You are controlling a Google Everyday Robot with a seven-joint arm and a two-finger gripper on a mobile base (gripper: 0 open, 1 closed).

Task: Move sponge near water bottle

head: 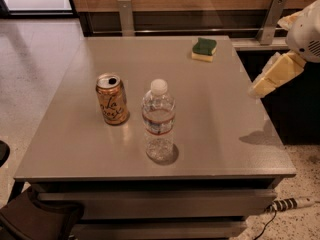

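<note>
The sponge (204, 49), dark green on top with pale yellow foam beneath, lies flat at the far right of the grey table (220, 134). The water bottle (158, 120), clear with a white cap and a red-and-white label band, stands upright near the table's front middle. My gripper (261, 86), pale yellow below a white arm housing, hangs in the air over the table's right edge. It is right of and nearer than the sponge, apart from it, and holds nothing that I can see.
An orange-gold drink can (112, 99) stands upright just left of the bottle. A wooden wall with metal brackets (126, 15) runs behind the table. A power strip (288, 203) lies on the floor at the front right. A dark object (35, 219) sits at the lower left.
</note>
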